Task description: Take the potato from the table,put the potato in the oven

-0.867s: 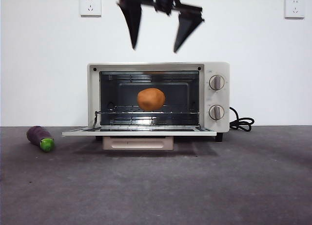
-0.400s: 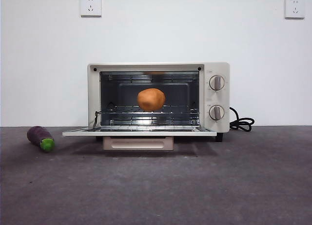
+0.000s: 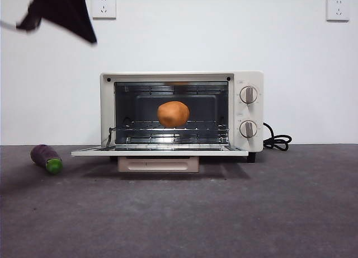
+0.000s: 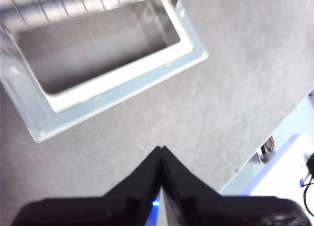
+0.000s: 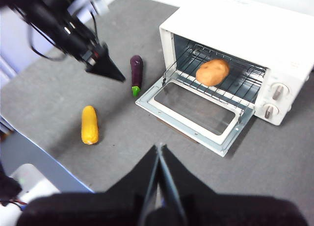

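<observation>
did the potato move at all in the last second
No. The potato sits on the rack at the same spot inside the oven, centred between the door frame's sides as before. Only an arm has come and gone overhead.

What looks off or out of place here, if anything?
Nothing damaged or spilled. The potato sits upright on the rack in the oven; its door hangs open. An eggplant and a yellow vegetable lie loose on the table.

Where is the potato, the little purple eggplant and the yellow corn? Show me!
potato (image 3: pixel 173 113): front view, middle of its orange-brown skin, on the oven rack.
eggplant (image 3: pixel 45 155): front view, its purple body, on the table.
corn (image 5: pixel 89 124): right wrist view, middle of its yellow length.
</observation>
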Controlling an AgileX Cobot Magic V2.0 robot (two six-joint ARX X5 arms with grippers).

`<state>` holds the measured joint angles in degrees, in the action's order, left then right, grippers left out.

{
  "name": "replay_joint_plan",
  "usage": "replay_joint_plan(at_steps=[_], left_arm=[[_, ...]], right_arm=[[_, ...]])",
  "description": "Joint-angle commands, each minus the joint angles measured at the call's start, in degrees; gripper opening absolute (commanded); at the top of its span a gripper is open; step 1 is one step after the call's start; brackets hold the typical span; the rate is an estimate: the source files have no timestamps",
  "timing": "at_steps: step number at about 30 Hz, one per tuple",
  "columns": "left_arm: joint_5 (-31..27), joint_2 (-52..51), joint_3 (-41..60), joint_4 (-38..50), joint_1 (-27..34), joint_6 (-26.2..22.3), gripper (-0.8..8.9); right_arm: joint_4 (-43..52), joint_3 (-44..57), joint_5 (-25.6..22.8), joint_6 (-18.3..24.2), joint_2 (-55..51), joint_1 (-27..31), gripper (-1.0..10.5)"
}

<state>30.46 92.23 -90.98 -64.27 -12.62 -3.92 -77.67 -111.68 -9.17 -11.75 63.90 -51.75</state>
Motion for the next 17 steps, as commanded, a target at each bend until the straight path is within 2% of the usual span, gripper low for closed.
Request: replay_joint_plan(at_steps=[1,9,13,17], left_arm=[[0.0,1.0,6.7,3.6,1.0,-0.2,-0.06],[0.0,1.2,21.4,16.3,7.3,7.7,-0.06],[-0.7,1.3,23.1,17.8,10.0,8.3,-0.06],[-2.1,2.0,23.1,19.3,11.7,11.9,-0.06]], right_arm=[[-1.4,2.5,0.0,-3.2,-3.7,-0.1,0.0],[-1.4,8.0,0.2,-7.3,-12.6,-0.1,0.0],[-1.4,10.1,0.2,-7.8,-15.0,-0.1,0.0],[-1.4,11.5,0.2,-8.5,-15.9,-0.1,0.0]])
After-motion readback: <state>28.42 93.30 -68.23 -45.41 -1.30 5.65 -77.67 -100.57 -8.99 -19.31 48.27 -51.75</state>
